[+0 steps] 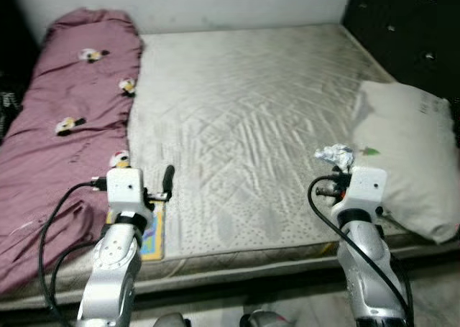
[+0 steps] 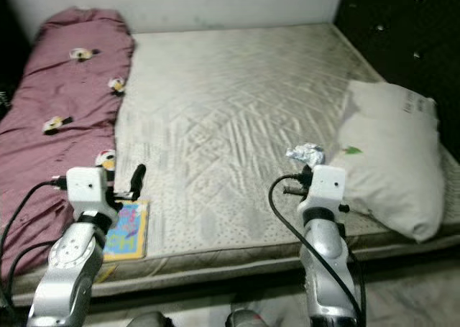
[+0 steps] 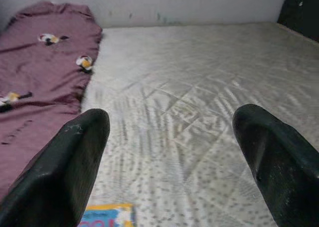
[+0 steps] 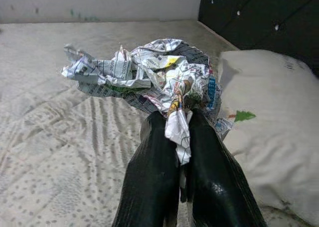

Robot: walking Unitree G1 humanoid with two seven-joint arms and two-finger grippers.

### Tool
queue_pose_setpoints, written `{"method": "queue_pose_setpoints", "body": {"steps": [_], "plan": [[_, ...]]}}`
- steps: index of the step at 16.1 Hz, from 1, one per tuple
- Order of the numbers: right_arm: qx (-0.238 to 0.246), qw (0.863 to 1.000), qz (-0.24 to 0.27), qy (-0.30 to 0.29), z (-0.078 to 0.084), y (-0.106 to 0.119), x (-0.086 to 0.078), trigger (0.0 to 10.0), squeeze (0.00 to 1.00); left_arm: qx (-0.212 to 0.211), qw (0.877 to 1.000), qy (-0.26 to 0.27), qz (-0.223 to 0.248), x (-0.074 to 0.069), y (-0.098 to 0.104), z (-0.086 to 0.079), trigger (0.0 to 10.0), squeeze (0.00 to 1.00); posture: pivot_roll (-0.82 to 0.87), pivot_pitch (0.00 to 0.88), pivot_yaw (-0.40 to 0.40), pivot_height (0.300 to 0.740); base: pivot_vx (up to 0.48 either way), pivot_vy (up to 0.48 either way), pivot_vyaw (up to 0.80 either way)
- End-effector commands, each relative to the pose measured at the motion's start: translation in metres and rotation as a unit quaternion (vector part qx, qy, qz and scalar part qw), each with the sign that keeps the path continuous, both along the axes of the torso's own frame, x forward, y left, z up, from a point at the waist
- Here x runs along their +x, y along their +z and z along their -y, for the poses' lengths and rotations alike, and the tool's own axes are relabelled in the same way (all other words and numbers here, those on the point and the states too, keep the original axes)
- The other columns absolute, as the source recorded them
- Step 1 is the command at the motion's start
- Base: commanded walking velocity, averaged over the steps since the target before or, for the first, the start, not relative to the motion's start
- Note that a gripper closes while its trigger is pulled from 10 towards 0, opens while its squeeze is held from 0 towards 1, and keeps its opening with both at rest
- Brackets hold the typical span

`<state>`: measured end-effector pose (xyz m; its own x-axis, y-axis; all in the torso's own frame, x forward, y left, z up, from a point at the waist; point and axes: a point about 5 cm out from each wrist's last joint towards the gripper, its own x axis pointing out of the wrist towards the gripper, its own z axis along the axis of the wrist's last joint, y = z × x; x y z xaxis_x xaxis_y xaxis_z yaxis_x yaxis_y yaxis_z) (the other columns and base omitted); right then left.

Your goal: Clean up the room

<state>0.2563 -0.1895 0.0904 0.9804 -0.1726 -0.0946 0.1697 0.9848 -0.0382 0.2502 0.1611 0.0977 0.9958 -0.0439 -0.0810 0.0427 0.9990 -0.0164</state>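
A: What is the right pincer (image 4: 180, 152) gripping?

B: A crumpled wad of newspaper (image 4: 149, 77). The two black fingers are pressing together on a twisted tail at the bottom of the wad, and the rest is fanning out above them. It is hanging over the near right part of the bed (image 1: 244, 126), just beside the pale pillow (image 1: 410, 154).

A: How is it likely to behave?

B: I'm judging it as very light, soft and easily crushed. It is not fragile, but the thin sheet could be tearing or slipping if the grip is only on that loose strip. Taking it by the denser middle of the wad would be safer.

A: And the left pincer (image 3: 169, 152)?

B: It is standing wide open, holding nothing, hovering over the near left of the bed. A colourful booklet (image 2: 128, 228) is lying flat at the near edge just beneath it, beside the maroon blanket (image 1: 65, 126) on the left.

A: How would the booklet handle?

B: Thin, flat and bendy, I'm guessing, so an edge overhanging the mattress is looking like the best place to pinch.
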Motion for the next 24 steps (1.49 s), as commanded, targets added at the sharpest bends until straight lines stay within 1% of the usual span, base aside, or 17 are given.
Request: {"method": "queue_pose_setpoints", "body": {"steps": [1,3,4,7,9,11,12,13,14,15,16,17,19,20,22,24], "plan": [[0.003,1.000,0.008,0.008,-0.003,0.005,0.002,10.0,0.00,0.001,1.000,0.003,-0.003,0.000,0.000,-0.003,10.0,0.00,-0.06,0.000,-0.003,0.740,0.000,0.292,0.00],[-0.001,1.000,0.011,0.013,-0.004,0.006,0.005,10.0,0.00,0.002,1.000,0.003,-0.001,0.001,0.001,-0.002,10.0,0.00,-0.06,0.000,-0.005,0.740,0.000,0.418,0.00],[-0.017,1.000,0.016,0.021,-0.005,0.009,0.010,10.0,0.00,0.001,1.000,0.002,-0.005,0.001,-0.002,-0.005,10.0,0.00,-0.07,0.000,-0.003,0.740,0.000,0.480,0.00],[-0.015,0.999,0.019,0.021,0.000,0.012,0.015,10.0,0.00,0.000,1.000,0.008,-0.010,0.002,-0.003,-0.008,10.0,0.00,-0.07,0.000,-0.005,0.740,0.000,0.480,0.00],[-0.033,0.998,0.026,0.051,-0.002,0.014,0.014,10.0,0.00,0.004,1.000,0.008,-0.016,0.004,-0.005,-0.011,10.0,0.00,-0.07,0.000,-0.003,0.740,0.000,0.480,0.00],[-0.034,0.998,0.021,0.050,0.002,0.012,0.012,10.0,0.00,0.005,1.000,0.016,-0.017,0.006,-0.005,-0.016,10.0,0.00,-0.07,0.000,-0.005,0.740,0.000,0.480,0.00],[-0.030,0.998,0.019,0.050,0.002,0.011,0.012,10.0,0.00,0.003,1.000,0.015,-0.012,0.008,-0.004,-0.015,10.0,0.00,-0.07,0.000,-0.005,0.740,0.000,0.480,0.00],[-0.021,0.997,0.022,0.064,-0.003,0.011,0.013,10.0,0.00,-0.001,1.000,0.014,-0.012,0.008,-0.003,-0.014,10.0,0.00,-0.07,0.000,-0.005,0.740,0.000,0.480,0.00],[-0.026,0.997,0.027,0.067,-0.006,0.013,0.014,10.0,0.00,-0.001,1.000,0.014,-0.012,0.009,-0.003,-0.014,10.0,0.00,-0.07,0.000,0.000,0.740,0.000,0.480,0.00],[-0.013,0.997,0.031,0.073,-0.011,0.013,0.014,10.0,0.00,-0.001,1.000,0.011,-0.013,0.009,-0.003,-0.014,10.0,0.00,-0.07,0.000,0.005,0.740,0.000,0.480,0.00],[-0.014,0.997,0.032,0.076,-0.012,0.013,0.014,10.0,0.00,-0.001,1.000,0.009,-0.013,0.009,-0.003,-0.014,10.0,0.00,-0.07,0.000,0.009,0.740,0.000,0.480,0.00],[-0.007,0.996,0.033,0.083,-0.015,0.012,0.014,10.0,0.00,0.000,1.000,0.011,-0.017,0.009,-0.005,-0.018,10.0,0.00,-0.07,0.000,0.009,0.740,0.000,0.480,0.00],[-0.004,0.995,0.031,0.091,-0.015,0.011,0.013,10.0,0.00,0.001,1.000,0.023,-0.014,0.011,-0.003,-0.026,10.0,0.00,-0.06,0.000,0.003,0.740,0.000,0.480,0.00],[-0.004,0.995,0.031,0.092,-0.014,0.011,0.013,10.0,0.00,0.001,1.000,0.024,-0.011,0.011,-0.002,-0.028,10.0,0.00,-0.06,0.000,0.003,0.740,0.000,0.480,0.00],[-0.002,0.995,0.033,0.094,-0.014,0.013,0.015,10.0,0.00,0.004,1.000,0.027,-0.006,0.011,0.000,-0.028,10.0,0.00,-0.06,0.000,0.000,0.740,0.000,0.480,0.00],[0.000,0.993,0.039,0.109,-0.019,0.015,0.017,10.0,0.00,0.003,1.000,0.024,-0.006,0.010,0.000,-0.026,10.0,0.00,-0.06,0.000,-0.002,0.740,0.000,0.480,0.00]]}}
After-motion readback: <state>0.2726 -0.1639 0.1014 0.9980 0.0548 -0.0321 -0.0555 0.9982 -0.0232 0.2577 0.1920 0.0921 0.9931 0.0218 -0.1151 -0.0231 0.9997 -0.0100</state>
